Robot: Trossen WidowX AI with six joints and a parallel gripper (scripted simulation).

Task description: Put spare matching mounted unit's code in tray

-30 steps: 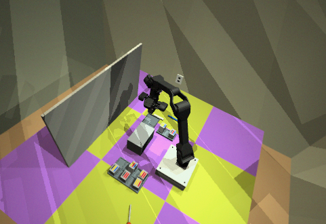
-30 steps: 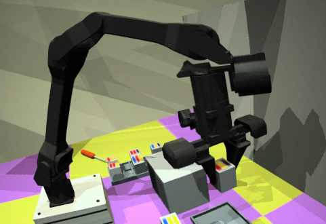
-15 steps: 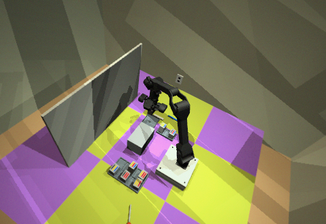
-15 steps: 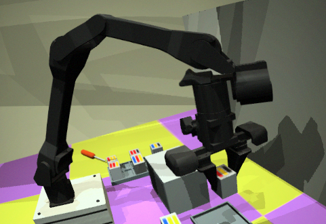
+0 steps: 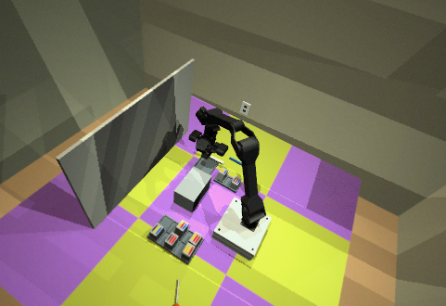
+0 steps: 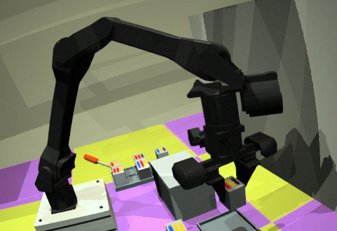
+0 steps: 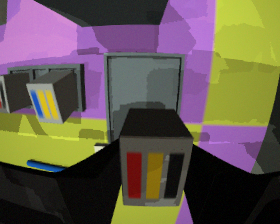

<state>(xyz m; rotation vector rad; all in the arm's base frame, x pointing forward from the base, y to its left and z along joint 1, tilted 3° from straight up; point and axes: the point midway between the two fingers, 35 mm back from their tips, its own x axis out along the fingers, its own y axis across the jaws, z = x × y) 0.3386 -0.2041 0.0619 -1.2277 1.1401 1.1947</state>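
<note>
My gripper [image 5: 206, 155] [image 6: 234, 189] [image 7: 151, 142] is shut on a grey block [image 6: 235, 197] [image 7: 156, 172] with red, yellow and black stripes. It holds the block upright, close to the end of the grey tray [image 6: 225, 224] [image 7: 143, 82]; the exact height is unclear. No block shows in the visible part of the tray. A grey box [image 5: 192, 187] [image 6: 190, 196], perhaps the mounted unit, stands beside the tray; no code shows on its visible faces. Several striped blocks stand in a dark rack [image 5: 169, 225] [image 6: 134, 183]. A blue-yellow-yellow block [image 6: 176, 226] [image 7: 45, 103] stands in a smaller rack [image 7: 82, 87].
A tall grey panel [image 5: 131, 134] stands along the far side from the arm's white base [image 5: 237, 232] [image 6: 85, 203]. A red-handled screwdriver [image 6: 90, 159] lies beyond the larger rack. A blue stick [image 5: 235, 161] [image 7: 43, 165] lies near the smaller rack.
</note>
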